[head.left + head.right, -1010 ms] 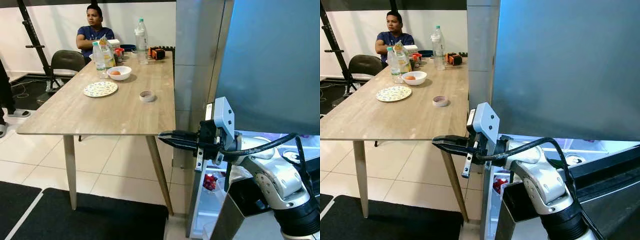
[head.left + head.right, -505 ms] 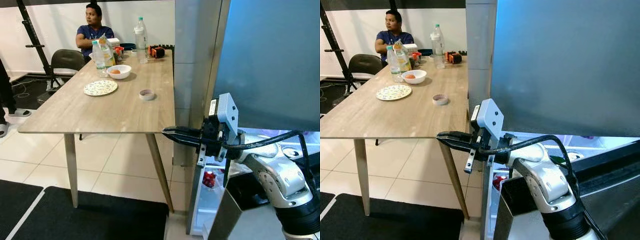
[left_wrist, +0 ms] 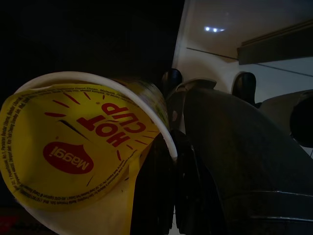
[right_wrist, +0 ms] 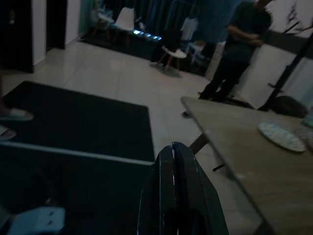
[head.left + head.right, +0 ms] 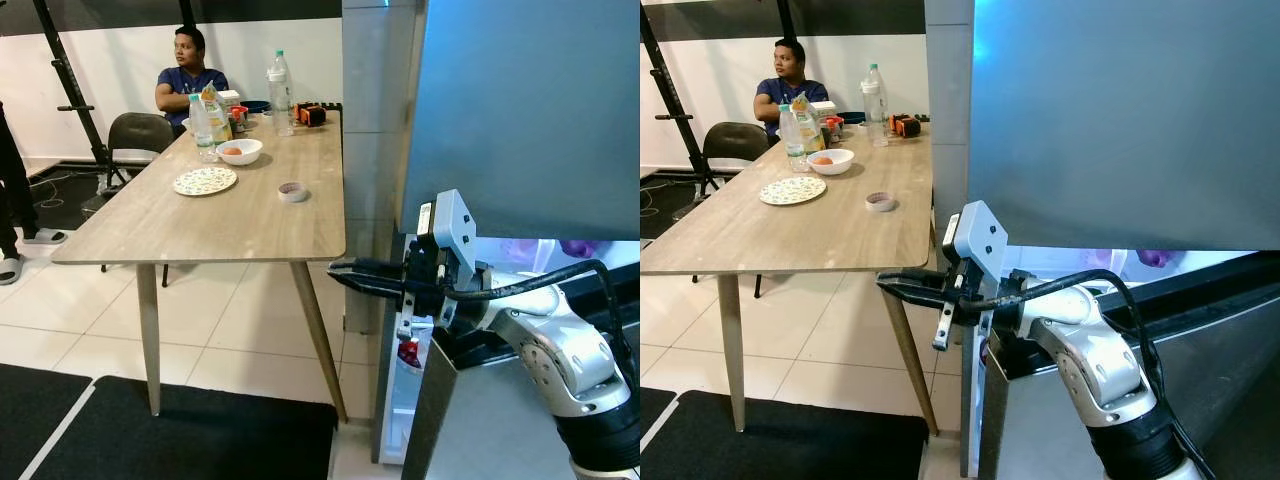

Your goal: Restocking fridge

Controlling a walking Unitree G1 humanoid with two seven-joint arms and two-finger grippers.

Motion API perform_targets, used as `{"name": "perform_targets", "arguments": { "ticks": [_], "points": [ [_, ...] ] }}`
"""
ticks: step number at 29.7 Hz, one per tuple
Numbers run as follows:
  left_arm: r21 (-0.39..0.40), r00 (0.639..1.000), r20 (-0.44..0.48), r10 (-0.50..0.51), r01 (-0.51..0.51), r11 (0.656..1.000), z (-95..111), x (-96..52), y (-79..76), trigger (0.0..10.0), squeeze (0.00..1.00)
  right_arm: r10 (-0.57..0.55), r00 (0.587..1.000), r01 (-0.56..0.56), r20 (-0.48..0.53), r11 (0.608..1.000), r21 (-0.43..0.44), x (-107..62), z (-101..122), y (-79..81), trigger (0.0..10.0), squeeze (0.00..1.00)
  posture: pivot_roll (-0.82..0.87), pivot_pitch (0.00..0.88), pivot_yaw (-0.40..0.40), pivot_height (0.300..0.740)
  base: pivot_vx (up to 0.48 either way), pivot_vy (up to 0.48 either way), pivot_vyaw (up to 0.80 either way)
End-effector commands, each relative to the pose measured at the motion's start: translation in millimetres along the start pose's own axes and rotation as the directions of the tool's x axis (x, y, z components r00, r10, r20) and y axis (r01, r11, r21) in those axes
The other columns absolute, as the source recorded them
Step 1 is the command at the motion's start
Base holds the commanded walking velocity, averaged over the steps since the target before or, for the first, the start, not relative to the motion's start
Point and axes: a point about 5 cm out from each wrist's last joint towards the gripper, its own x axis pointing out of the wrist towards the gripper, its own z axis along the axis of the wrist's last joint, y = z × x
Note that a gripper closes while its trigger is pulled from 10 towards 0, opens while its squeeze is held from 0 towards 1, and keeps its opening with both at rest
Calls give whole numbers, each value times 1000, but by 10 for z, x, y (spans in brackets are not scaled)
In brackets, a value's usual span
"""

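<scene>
The fridge (image 5: 375, 150) stands right of the table, its big grey door (image 5: 530, 110) shut above a lit interior with a red item (image 5: 407, 350) low inside. My right gripper (image 5: 338, 270) reaches leftward past the door's edge at table height, fingers (image 4: 173, 196) pressed together and holding nothing. In the left wrist view my left gripper (image 3: 168, 191) is shut on a yellow Maggi Hot Cup noodle cup (image 3: 83, 147) in dim light. A lower grey door panel (image 5: 480, 420) stands under my right arm.
A wooden table (image 5: 220, 235) on the left carries a plate (image 5: 205, 180), a bowl (image 5: 239, 151), bottles (image 5: 277, 80) and a small round dish (image 5: 292, 191). A person (image 5: 190, 75) sits at its far end; another person's leg (image 5: 10, 200) shows at left. A black mat (image 5: 180, 440) lies on the tiles.
The whole view has shifted, so the camera moved. My right gripper stays shut near the fridge's edge. The lower grey panel now covers more of the lit interior.
</scene>
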Motion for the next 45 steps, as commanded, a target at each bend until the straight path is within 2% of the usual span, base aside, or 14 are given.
{"name": "perform_targets", "arguments": {
  "ticks": [1,6,14,18,22,25,28,34,37,38,41,42,44,45],
  "points": [
    [-5,998,-63,4,-4,1000,-165,-18,6,10000,0,48,999,-48,-15,999,10,24,-19,76,10000,0,-112,0,-2,740,-277,0,0],
    [-4,998,-65,4,-4,1000,-171,-20,14,10000,0,125,989,-123,-74,992,39,-3,-137,190,10000,0,-112,0,-2,740,-278,0,0],
    [-3,998,-65,3,-3,1000,-173,-19,6,10000,0,156,980,-150,-121,987,59,-40,-229,232,10000,0,-112,0,-2,740,-280,0,0],
    [-9,998,-62,1,-2,1000,-159,-12,-14,10000,0,213,963,-198,-166,975,103,-128,-315,285,10000,0,-108,0,-5,740,-282,0,0],
    [-13,998,-61,1,-2,1000,-158,-12,-16,10000,0,225,957,-206,-185,971,119,-159,-357,300,10000,0,-108,0,-5,740,-287,0,0],
    [-16,998,-60,1,-2,1000,-157,-11,-18,10000,0,258,942,-229,-216,962,150,-219,-431,342,10000,0,-108,0,-5,740,-285,0,0],
    [-11,998,-62,0,-1,1000,-159,-12,-17,10000,0,330,916,-286,-226,936,207,-310,-522,439,10000,0,-110,0,-2,740,-282,0,0],
    [-7,998,-64,0,0,1000,-166,-14,-13,10000,0,383,894,-320,-232,909,267,-388,-627,516,10000,0,-110,0,-2,740,-284,0,0],
    [-3,998,-66,-1,1,1000,-174,-15,-14,10000,0,335,887,-245,-318,925,291,-444,-879,492,10000,0,-110,0,-7,740,-280,0,0],
    [-3,998,-65,-2,2,1000,-174,-15,-15,10000,0,275,885,-164,-376,939,302,-472,-1041,444,10000,0,-110,0,-8,740,0,0,0],
    [-3,998,-65,-2,2,1000,-173,-14,-17,10000,0,238,878,-111,-416,946,306,-493,-1148,417,10000,0,-110,0,-8,740,0,0,0],
    [-2,998,-64,-2,2,1000,-172,-14,-17,10000,0,194,866,-55,-460,953,299,-526,-1272,391,10000,0,-111,0,-8,740,0,0,0],
    [8,998,-58,3,-3,1000,-157,-13,-11,10000,0,93,820,105,-565,946,308,-657,-1608,366,10000,0,-111,0,-8,740,0,0,0],
    [13,998,-56,5,-4,1000,-148,-13,-6,10000,0,3,750,269,-661,912,310,-809,-1904,393,10000,0,-111,0,-8,740,0,0,0]
  ]
}}
